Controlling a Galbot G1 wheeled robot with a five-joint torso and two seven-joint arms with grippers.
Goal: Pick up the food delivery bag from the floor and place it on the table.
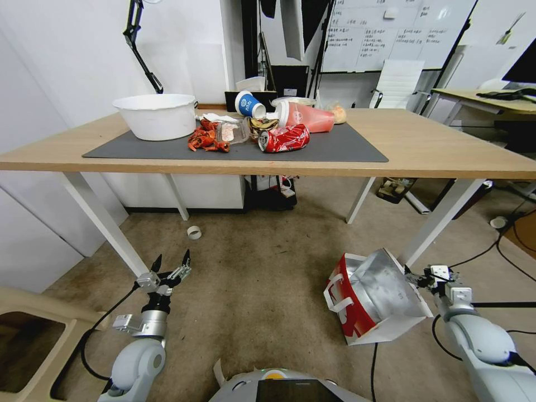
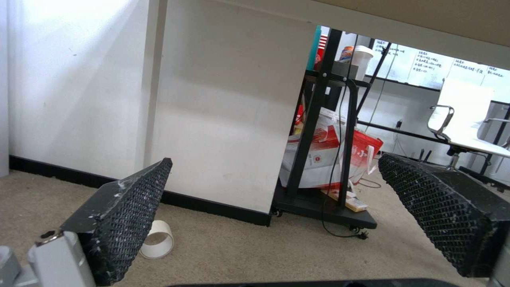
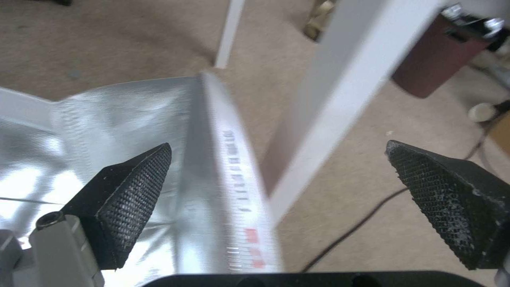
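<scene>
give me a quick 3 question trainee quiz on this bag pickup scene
1. True or false: the white paper food delivery bag with red side panels already sits on the light-wood table.
2. Which gripper is at the bag's rim? A) left gripper B) right gripper
3. Fill in: the crushed red drink can lies on the dark grey ____.

Key
1. False: it stands on the brownish floor by a white table leg.
2. B: its open fingers straddle the foil-lined edge; the left hangs open, apart, over bare floor.
3. mat
</scene>
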